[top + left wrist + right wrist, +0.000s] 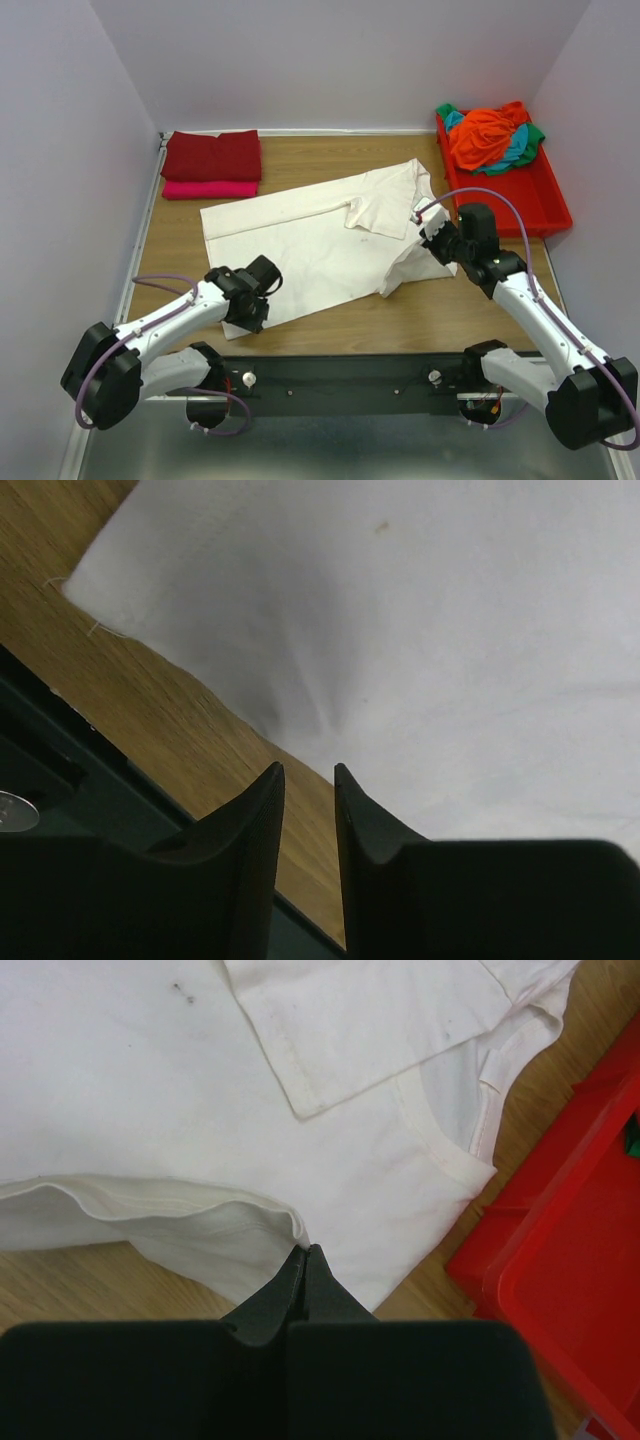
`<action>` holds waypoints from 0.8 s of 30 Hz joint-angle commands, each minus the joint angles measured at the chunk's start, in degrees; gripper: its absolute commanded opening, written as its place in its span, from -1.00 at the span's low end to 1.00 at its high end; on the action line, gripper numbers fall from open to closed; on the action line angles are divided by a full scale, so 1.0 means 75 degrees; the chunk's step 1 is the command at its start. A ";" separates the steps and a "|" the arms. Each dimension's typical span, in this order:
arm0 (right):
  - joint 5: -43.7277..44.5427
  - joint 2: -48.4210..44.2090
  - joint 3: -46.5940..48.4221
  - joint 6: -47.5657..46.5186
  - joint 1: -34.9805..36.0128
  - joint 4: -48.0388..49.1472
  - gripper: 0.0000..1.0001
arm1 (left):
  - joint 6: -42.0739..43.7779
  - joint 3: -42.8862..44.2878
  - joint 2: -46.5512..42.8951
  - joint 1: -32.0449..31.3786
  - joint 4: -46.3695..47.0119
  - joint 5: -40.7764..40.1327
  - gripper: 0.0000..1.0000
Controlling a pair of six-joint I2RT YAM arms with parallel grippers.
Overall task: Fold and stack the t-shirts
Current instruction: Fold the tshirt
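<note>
The cream t-shirt (pixel 320 235) was laid collar toward 2 o'clock. Its 3 o'clock fold was pinched by the right gripper (pixel 303 1252), and the left gripper (pixel 308 770) was slightly parted at its 7 o'clock hem. The table (pixel 420 310) was left bare at 5 o'clock.

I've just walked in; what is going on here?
Both arms are working on the cream-white t-shirt. The right gripper is shut on its folded edge near the collar; the left gripper has its jaws nearly together at the puckered near edge, grip unclear. A dark red shirt and a pink shirt lie folded back left; heaped shirts sit in the red tray.
</note>
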 commanded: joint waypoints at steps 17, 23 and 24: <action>0.0164 -0.0119 -0.0049 0.0197 -0.0081 0.0186 -0.99 | -0.0538 -0.0246 0.0704 -0.0038 0.0769 -0.0009 -0.13; 0.0129 -0.0072 0.0009 0.0197 -0.0116 0.0186 -0.99 | -0.0397 -0.0328 0.0915 -0.0027 0.0992 0.0085 -0.19; 0.0129 -0.0072 0.0021 0.0197 -0.0116 0.0186 -0.99 | -0.0385 -0.0340 0.0915 -0.0027 0.1039 0.0097 -0.22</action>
